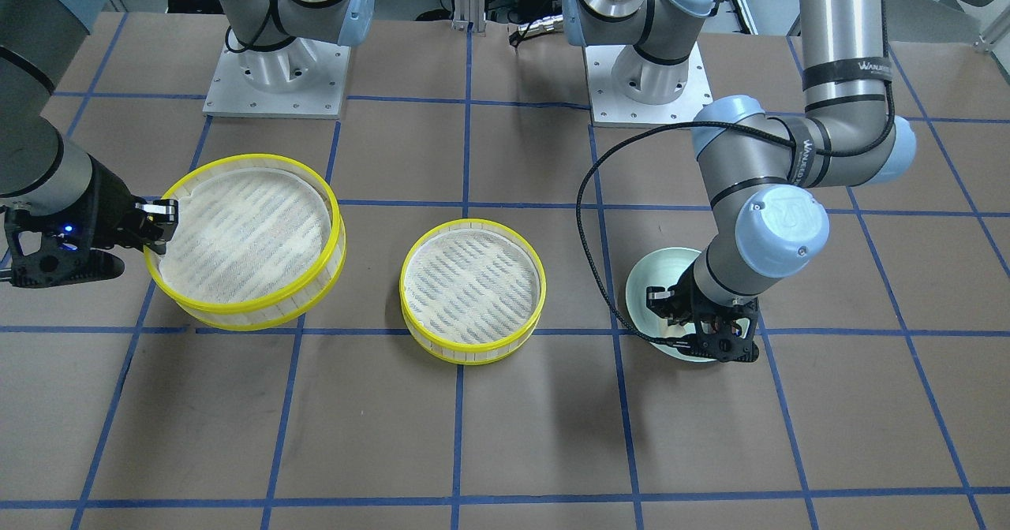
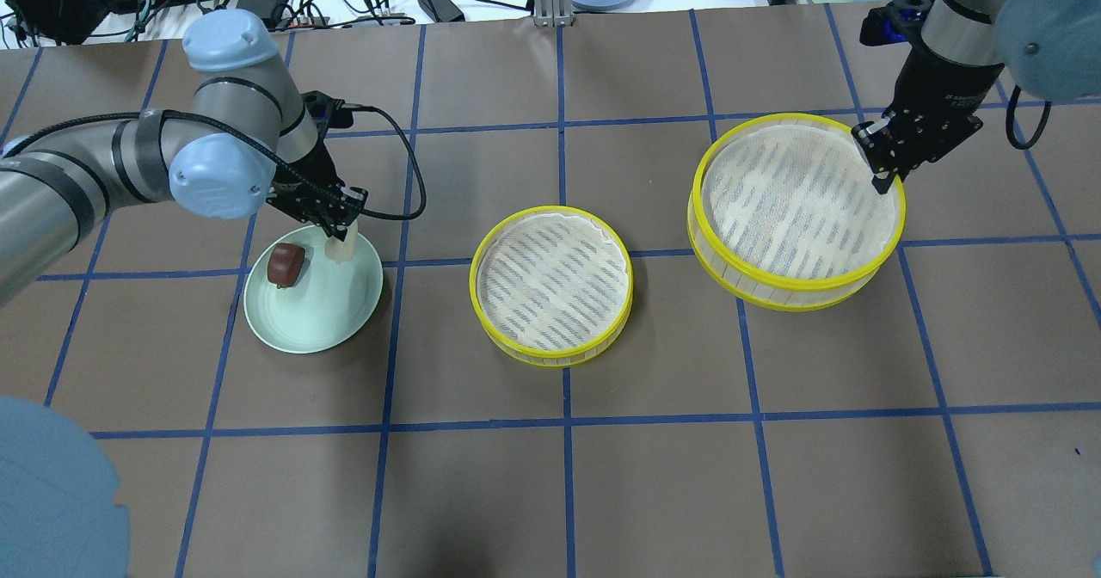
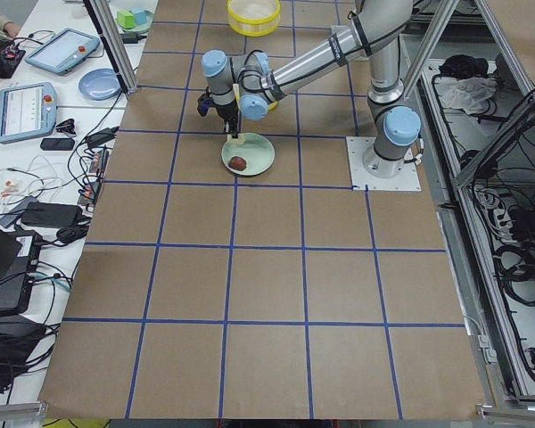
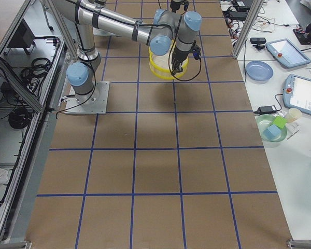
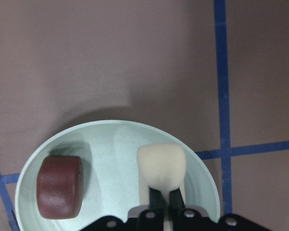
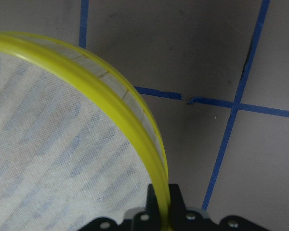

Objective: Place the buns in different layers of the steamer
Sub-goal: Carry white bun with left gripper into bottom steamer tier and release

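Jaws of the left gripper point(image 2: 341, 236) pinch the cream-white bun point(image 5: 161, 163) near the edge of the green plate point(image 5: 111, 139), beside the reddish-brown bun point(image 5: 59, 186); the right gripper point(image 2: 879, 178) clamps the rim of a yellow-rimmed tray point(image 2: 774, 290), well apart from the second tray point(image 2: 550, 356).

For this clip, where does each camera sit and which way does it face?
Front-facing: across the table, facing the robot; both bases and arms.
Overhead: behind the robot, looking forward-down; both arms.
Exterior left: table's end; left arm near, over green plate.
Exterior right: opposite end; right arm near, at larger tray.
Left wrist: downward; fingers grip cream bun beside brown bun.
Right wrist: downward; fingers straddle the tray's rim.
Shared: overhead and left wrist show both buns on the plate.
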You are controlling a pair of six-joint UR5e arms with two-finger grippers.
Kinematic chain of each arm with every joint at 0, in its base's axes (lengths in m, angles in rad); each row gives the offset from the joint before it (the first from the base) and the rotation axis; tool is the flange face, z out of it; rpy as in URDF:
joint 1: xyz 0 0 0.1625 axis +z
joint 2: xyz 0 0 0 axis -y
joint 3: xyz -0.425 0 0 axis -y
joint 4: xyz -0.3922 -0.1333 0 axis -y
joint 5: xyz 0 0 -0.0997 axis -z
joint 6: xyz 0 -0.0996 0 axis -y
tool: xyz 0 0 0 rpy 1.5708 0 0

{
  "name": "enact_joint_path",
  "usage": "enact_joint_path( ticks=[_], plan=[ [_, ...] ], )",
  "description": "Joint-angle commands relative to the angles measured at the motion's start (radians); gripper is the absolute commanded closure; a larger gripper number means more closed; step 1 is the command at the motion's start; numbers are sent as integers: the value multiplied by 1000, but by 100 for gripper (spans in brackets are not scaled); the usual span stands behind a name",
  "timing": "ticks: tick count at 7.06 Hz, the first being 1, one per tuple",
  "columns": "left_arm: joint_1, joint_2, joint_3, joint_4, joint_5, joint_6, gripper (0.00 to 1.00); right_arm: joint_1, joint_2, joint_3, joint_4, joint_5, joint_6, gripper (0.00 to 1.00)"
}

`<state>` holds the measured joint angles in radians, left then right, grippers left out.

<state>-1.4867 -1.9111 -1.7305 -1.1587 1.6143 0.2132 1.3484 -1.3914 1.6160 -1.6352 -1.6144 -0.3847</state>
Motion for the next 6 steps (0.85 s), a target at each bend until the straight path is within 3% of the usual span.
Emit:
enact_joint_path(
  ticks=[1, 4, 5, 6],
  plan=[
    [-94, 81, 52, -68, -66, -123, 100, 0, 0, 1, 0, 1, 1, 94],
    [-338, 60, 52, -14, -96, -416, 100, 0, 0, 2, 0, 2, 3, 94],
    [-357, 35, 49, -1, -217, -496, 100, 0, 0, 2, 0, 2, 3, 94],
    [-374, 9, 45, 19, -246, -524, 100, 0, 0, 2, 0, 2, 3, 94]
  ],
)
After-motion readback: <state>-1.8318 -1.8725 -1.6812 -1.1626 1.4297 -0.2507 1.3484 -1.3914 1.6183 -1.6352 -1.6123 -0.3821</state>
